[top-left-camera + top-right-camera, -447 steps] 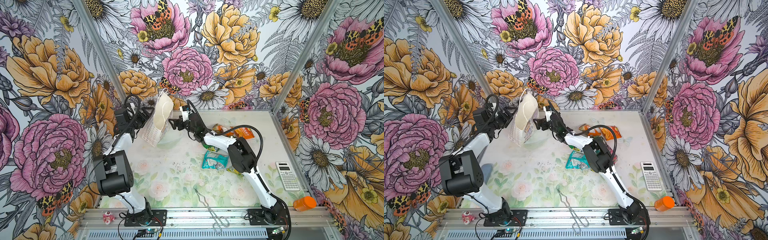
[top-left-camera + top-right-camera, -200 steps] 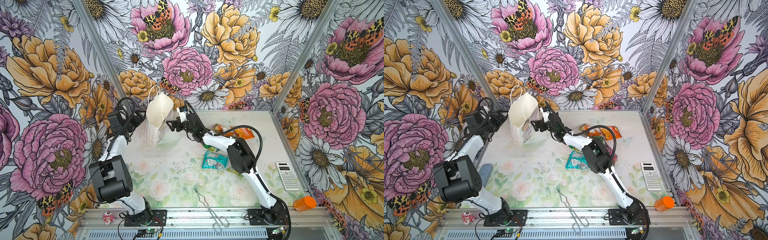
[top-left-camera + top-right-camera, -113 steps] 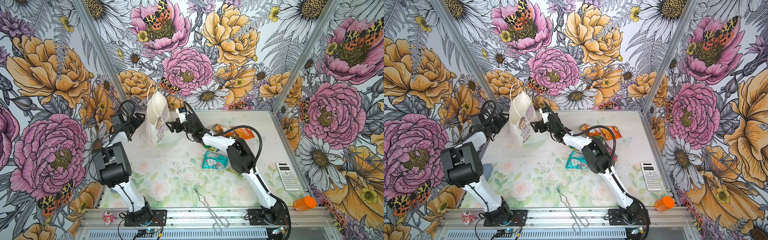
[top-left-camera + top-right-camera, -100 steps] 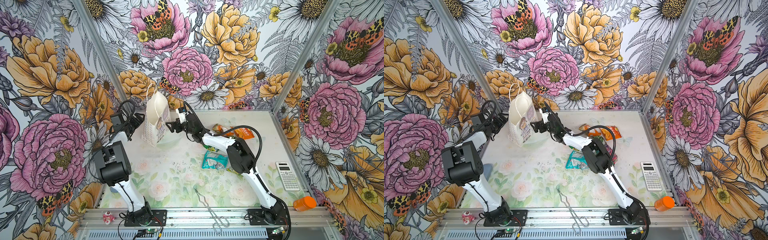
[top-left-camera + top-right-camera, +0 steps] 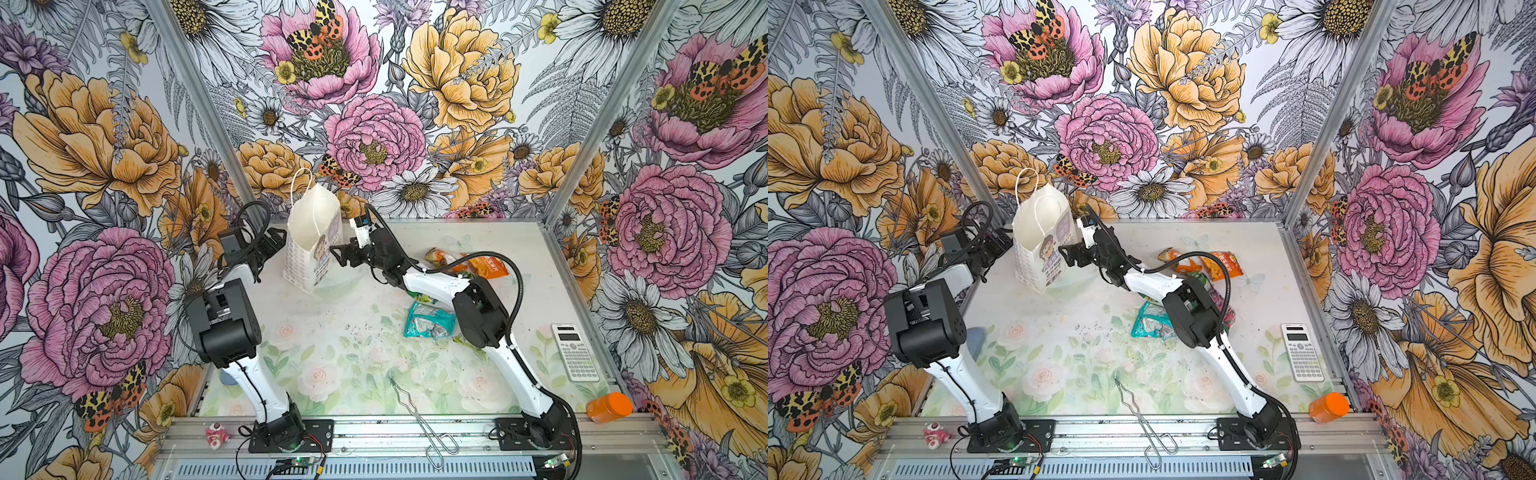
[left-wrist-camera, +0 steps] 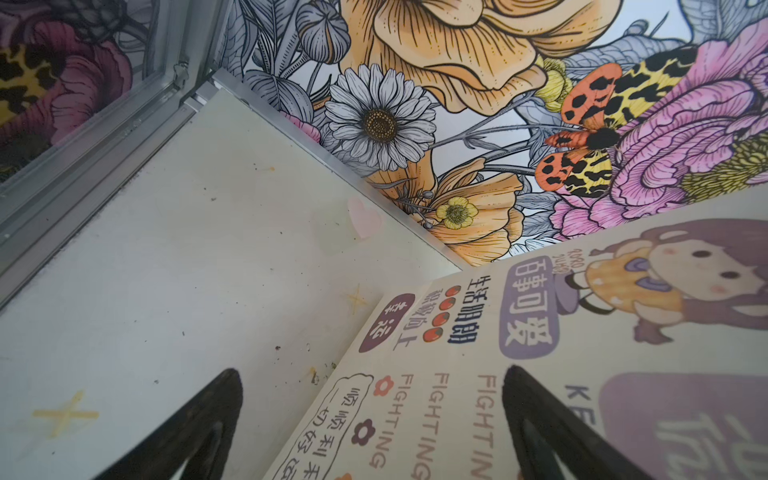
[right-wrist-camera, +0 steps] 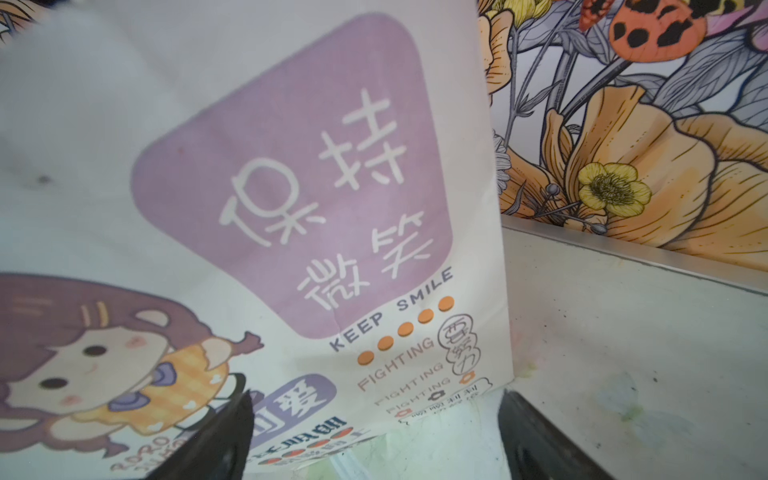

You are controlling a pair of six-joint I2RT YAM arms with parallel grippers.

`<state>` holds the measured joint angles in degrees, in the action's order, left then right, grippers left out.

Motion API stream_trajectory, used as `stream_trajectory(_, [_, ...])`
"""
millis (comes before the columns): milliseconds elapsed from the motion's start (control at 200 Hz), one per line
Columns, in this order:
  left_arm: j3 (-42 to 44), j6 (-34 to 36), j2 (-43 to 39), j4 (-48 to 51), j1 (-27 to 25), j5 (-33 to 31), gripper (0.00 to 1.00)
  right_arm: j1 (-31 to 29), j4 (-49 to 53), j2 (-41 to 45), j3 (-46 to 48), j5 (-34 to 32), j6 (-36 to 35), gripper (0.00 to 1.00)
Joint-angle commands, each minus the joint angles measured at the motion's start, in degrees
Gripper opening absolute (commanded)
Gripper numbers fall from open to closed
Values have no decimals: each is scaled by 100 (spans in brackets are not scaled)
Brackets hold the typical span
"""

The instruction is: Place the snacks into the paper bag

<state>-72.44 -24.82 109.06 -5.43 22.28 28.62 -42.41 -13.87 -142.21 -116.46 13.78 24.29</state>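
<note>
Nearest, we see wire tongs [image 5: 417,415] across the front rail, with a calculator [image 5: 575,351] and an orange bottle [image 5: 609,407] to the right. Farther in, a teal snack packet [image 5: 427,325] lies on the table beside our right arm's elbow, and orange snack packets [image 5: 487,266] lie beyond it. At the far left the paper bag [image 5: 309,237] stands upright, mouth open, between our grippers. The left gripper [image 5: 277,244] and the right gripper [image 5: 337,255] both have their jaws spread, each just beside the bag and holding nothing. We cannot tell whether either touches it.
</note>
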Motion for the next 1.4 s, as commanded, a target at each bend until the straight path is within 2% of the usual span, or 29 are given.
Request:
stream_trajectory(0, [96, 250, 108, -230, 83, -184, 99, -48, -8, -70, 25, 80, -109, 94])
stream_trajectory(300, [335, 135, 119, -301, -65, -114, 99, -65, 151, -101, -153, 31, -209, 94])
stream_trajectory(650, [1116, 188, -421, -292, -317, -376, 99, -65, 481, -123, -438, 2, -493, 94])
stream_trajectory(901, [1524, 302, -1131, -88, -637, -608, 99, -47, 610, -18, -421, -98, -660, 94])
stream_trajectory(1121, [1479, 424, -1352, 241, -513, -792, 99, 27, 490, 296, 51, -248, -732, 94])
stream_trajectory(1391, [1026, 471, -1115, 301, -269, -887, 99, 227, 266, 820, 911, -446, -819, 94])
